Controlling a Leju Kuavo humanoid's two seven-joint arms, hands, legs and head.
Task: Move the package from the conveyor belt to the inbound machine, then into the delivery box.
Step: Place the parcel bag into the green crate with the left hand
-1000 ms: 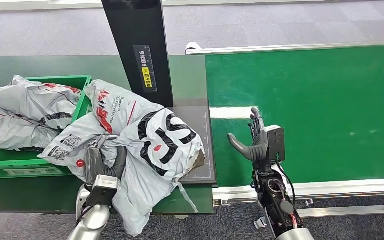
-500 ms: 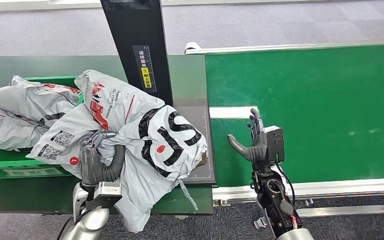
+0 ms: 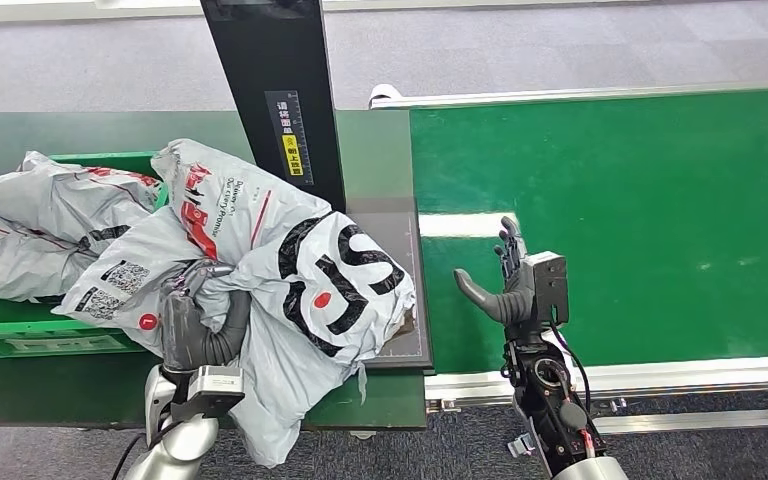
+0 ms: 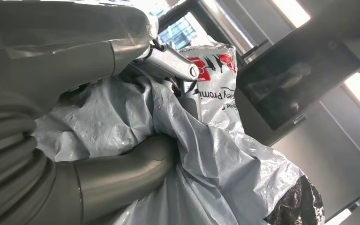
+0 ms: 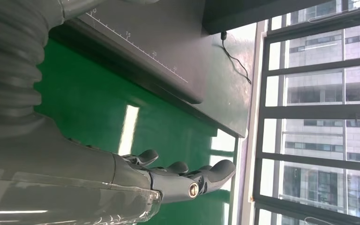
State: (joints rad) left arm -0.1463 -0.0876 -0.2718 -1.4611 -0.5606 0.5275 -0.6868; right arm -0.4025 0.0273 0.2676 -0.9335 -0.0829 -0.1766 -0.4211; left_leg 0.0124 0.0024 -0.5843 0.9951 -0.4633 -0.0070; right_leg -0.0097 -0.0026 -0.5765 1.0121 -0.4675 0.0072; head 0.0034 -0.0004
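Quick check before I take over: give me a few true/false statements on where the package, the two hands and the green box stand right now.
1. The left hand grips the grey package. True.
2. The right hand holds a second package. False: it is open and holds nothing, over the green conveyor belt.
3. The gripped package lies fully inside the green delivery box. False: it lies partly over the dark platform at the black post, reaching toward the box.
4. Other grey bags already lie in the delivery box. True.
5. A package waits on the belt. False: no package lies on the visible stretch of belt.
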